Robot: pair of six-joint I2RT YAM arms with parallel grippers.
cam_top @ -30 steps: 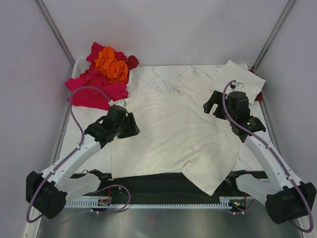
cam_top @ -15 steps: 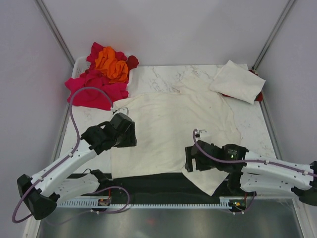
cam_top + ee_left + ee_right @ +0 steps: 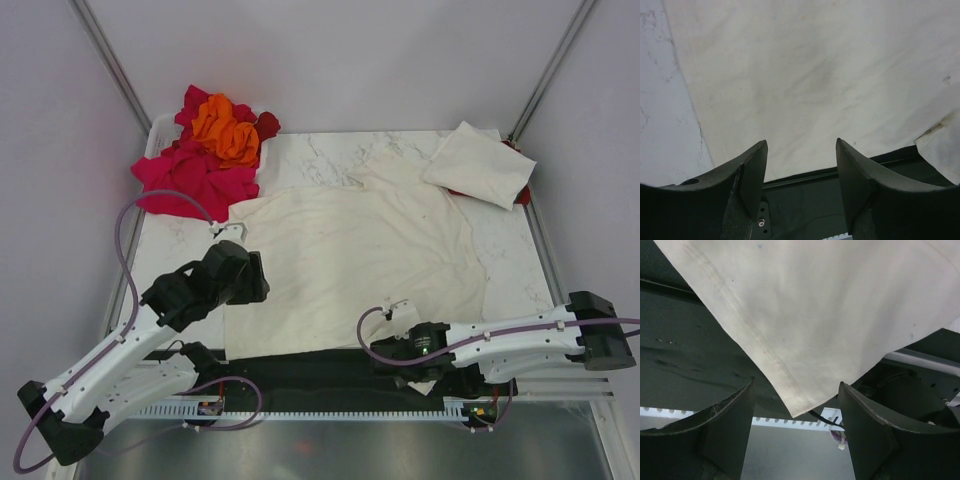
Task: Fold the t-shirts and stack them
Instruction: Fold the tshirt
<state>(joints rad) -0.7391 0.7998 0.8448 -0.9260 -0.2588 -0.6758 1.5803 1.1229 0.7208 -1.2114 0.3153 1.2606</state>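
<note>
A large cream t-shirt (image 3: 350,260) lies spread flat on the marble table; its near right corner hangs over the black front strip. A folded cream t-shirt (image 3: 478,165) lies at the back right. Magenta, orange and dark red t-shirts (image 3: 210,145) are piled at the back left. My left gripper (image 3: 252,285) is open and empty over the spread shirt's near left edge (image 3: 805,100). My right gripper (image 3: 384,350) is open and low at the front edge. The hanging shirt corner (image 3: 805,340) dangles between its fingers, untouched.
A black strip (image 3: 300,372) and a perforated rail (image 3: 330,410) run along the near edge. Metal frame posts stand at the back corners. A white bin rim (image 3: 160,125) shows under the coloured pile.
My right arm swung from the back right by the folded shirt down to the near edge at the hanging corner. My left gripper drew back slightly toward the near left.
</note>
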